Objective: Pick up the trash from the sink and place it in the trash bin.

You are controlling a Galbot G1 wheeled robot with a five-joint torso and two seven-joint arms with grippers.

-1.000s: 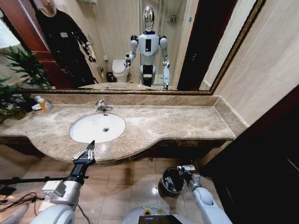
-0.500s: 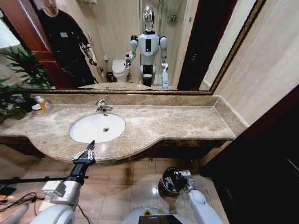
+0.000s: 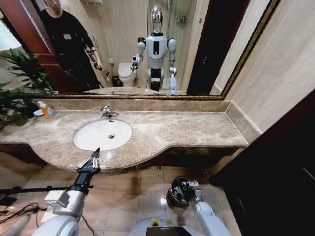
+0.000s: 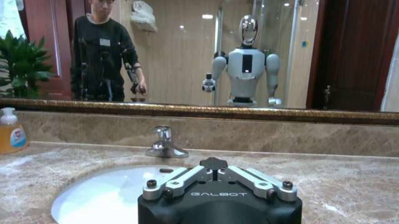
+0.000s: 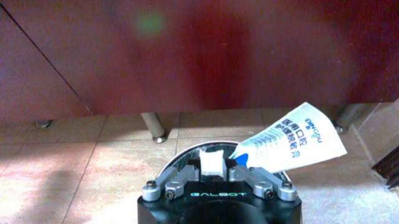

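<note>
The right hand point(image 3: 189, 186), pinching the blue-and-white piece point(image 5: 292, 139), hangs directly over the trash bin's point(image 3: 173, 191) rim on the floor, below the table's front edge

White sink point(image 3: 98, 135) — brown marble countertop point(image 3: 187, 129); blue-and-white tube point(image 5: 293, 140).

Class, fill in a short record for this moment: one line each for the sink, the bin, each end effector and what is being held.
Sink: white oval basin in the brown marble countertop, no trash visible in it
Trash bin: dark, round, on the tiled floor below the counter
Left end effector: at the counter's front edge, shut, holding nothing
Right end effector: over the bin, shut on the tube
Held item: blue-and-white tube
</note>
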